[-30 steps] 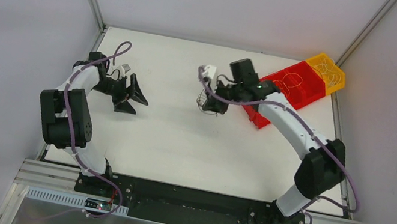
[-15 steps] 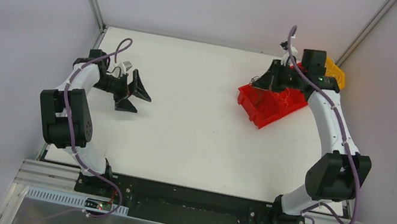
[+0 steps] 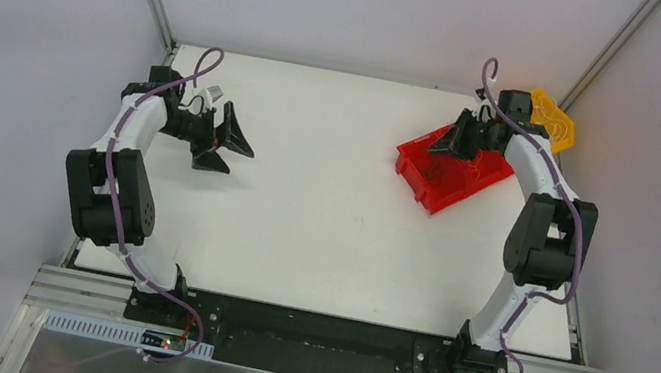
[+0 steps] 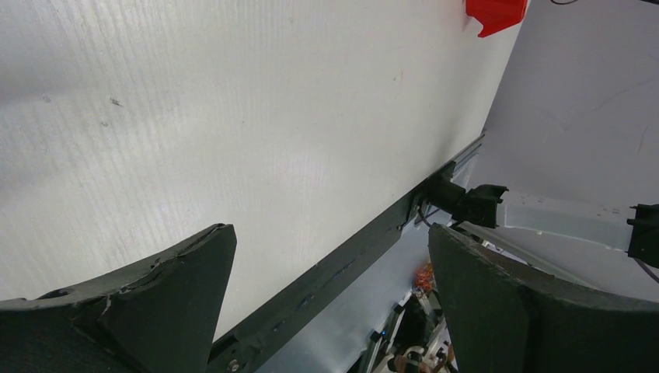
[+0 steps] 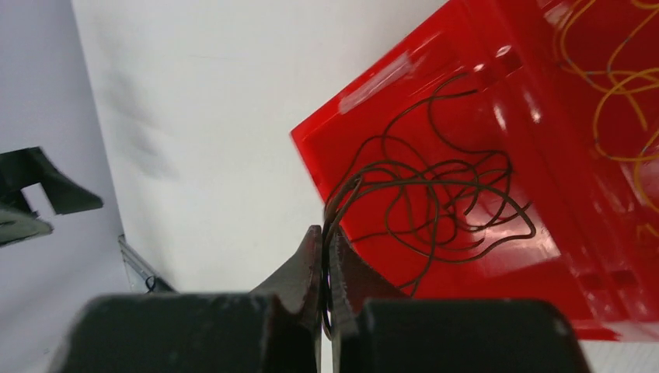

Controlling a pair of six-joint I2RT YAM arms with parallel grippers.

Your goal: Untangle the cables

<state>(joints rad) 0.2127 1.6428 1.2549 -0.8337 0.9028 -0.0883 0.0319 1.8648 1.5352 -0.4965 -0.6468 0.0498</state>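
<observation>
The right gripper (image 5: 322, 233) is closed, pinching a loop of the dark cable (image 5: 426, 203) at the red bin's (image 5: 544, 264) near edge; the rest of that tangle spreads ahead of the fingertips, inside the bin; yellow cable (image 5: 614, 93) lies farther in; the left gripper (image 3: 224, 139) is spread wide, empty, well apart over the table (image 3: 318, 235); right arm nearer.

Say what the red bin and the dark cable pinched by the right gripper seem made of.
The red bin looks like glossy moulded plastic: bright highlights streak its walls. The dark cable holds thin springy loops, likely coated wire, unconfirmed.
</observation>
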